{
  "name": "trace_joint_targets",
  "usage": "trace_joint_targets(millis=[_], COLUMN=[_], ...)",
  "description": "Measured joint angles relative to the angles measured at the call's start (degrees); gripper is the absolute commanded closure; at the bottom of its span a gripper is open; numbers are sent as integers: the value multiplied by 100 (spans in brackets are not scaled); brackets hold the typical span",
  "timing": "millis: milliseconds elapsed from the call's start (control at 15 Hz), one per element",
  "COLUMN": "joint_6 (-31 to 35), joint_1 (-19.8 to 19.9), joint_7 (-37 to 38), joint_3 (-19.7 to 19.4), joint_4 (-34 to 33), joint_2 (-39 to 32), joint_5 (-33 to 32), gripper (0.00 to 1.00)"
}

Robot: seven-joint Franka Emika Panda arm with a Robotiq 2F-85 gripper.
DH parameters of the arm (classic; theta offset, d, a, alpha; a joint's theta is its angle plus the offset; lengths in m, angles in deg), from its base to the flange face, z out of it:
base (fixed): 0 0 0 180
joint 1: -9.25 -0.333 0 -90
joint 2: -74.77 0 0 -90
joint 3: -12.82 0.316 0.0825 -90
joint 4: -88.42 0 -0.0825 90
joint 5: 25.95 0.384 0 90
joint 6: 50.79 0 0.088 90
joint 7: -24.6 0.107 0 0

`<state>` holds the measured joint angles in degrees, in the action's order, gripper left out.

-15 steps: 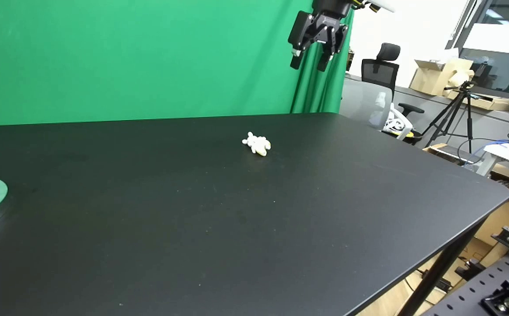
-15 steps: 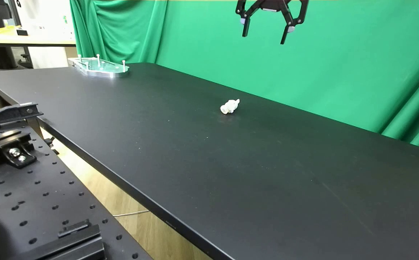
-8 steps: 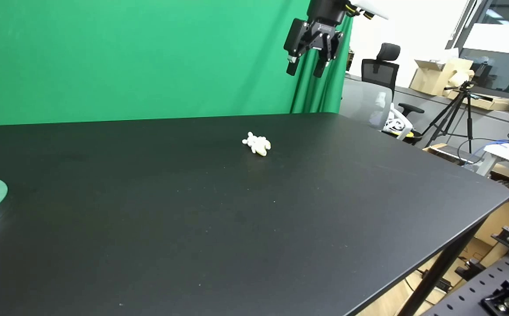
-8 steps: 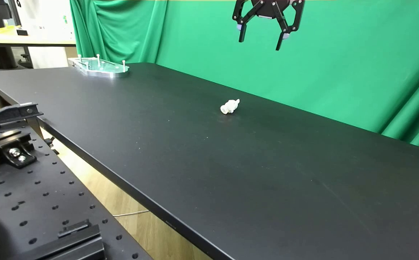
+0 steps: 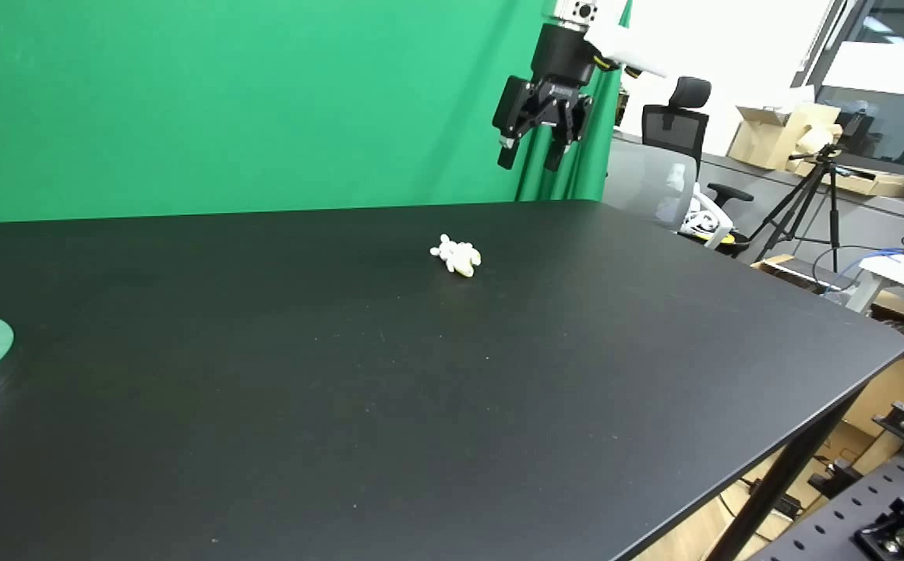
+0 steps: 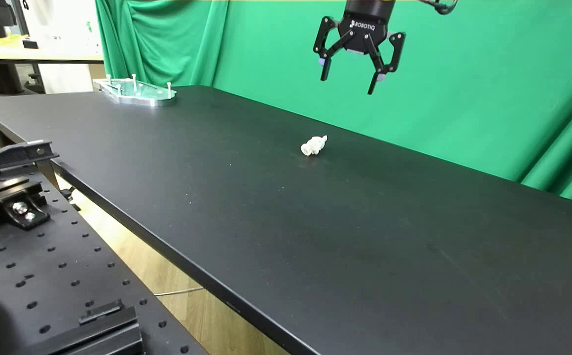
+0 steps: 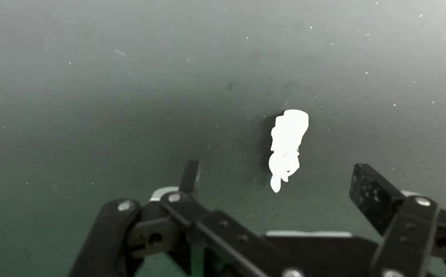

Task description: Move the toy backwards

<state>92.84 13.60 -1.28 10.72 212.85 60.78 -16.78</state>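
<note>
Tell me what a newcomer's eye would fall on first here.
The bright green curtain behind the dark table would likely grab the eye first, in both exterior views. Then comes the small white toy lying on that table, the brightest thing in the wrist view. Black against the green, the open gripper hangs above the table.

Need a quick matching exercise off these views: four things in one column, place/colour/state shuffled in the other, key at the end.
Things
1. Gripper
2. Toy figure
3. Curtain
4. Greenish plate

Descriptions
A. Green, hanging behind the black tabletop
B. Open, in the air, holding nothing
C. Has pale upright posts on it
D. White, lying on the tabletop

Pairs
1-B
2-D
3-A
4-C
</note>
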Motion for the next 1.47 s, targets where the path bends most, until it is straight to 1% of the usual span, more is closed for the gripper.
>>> trace_joint_targets(millis=[200,400,600,800,1000,1333,1400,1467], joint_6=[227,229,121,-98,-387,-1046,-1130,-1206], joint_1=[178,320,354,354,343,314,303,283], joint_7=[-120,-165,-171,-177,-178,-167,-157,-137], joint_3=[130,284,442,621,745,778,772,761], joint_4=[-394,-949,-1486,-1920,-2233,-2616,-2670,-2730], joint_2=[-675,-1387,-1962,-2319,-2520,-2794,-2856,-2917], joint_5=[46,-1,-98,-212,-335,-376,-392,-447], gripper=[0,0,0,0,0,0,25,27])
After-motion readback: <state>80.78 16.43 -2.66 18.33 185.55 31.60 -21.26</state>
